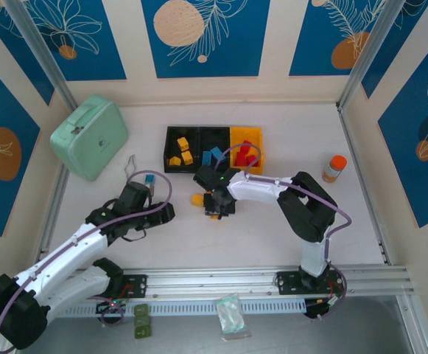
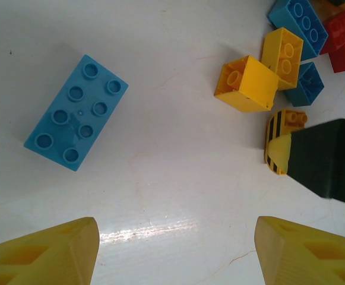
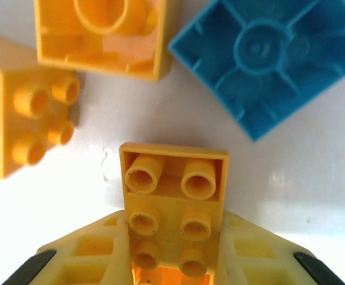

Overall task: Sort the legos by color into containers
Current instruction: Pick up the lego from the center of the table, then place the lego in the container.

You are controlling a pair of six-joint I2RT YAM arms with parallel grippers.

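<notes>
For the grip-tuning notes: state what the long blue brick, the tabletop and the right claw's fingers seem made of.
Long blue brick: likely hard moulded plastic, smooth, crisp round studs. Tabletop: white and glossy, perhaps laminate or paint; it mirrors the light and shows hairline cracks. Right claw, shut on a yellow brick: fingers yellow plastic, matte, with open ribbed cells, possibly printed.

— What do we make of the two arms?
— We see them alike: the left arm [image 1: 66, 254] and the right arm [image 1: 261, 188] wear white shells over black joints. A lilac-grey cable [image 1: 168, 188] loops along each, and a small green light [image 1: 222, 177] glows near the wrist.
— And the ends?
— We note the left gripper [image 2: 175, 252] has yellow plastic fingers [image 2: 47, 255] with hollow cut-outs. The right gripper [image 3: 172, 249] has the same ribbed yellow.
</notes>
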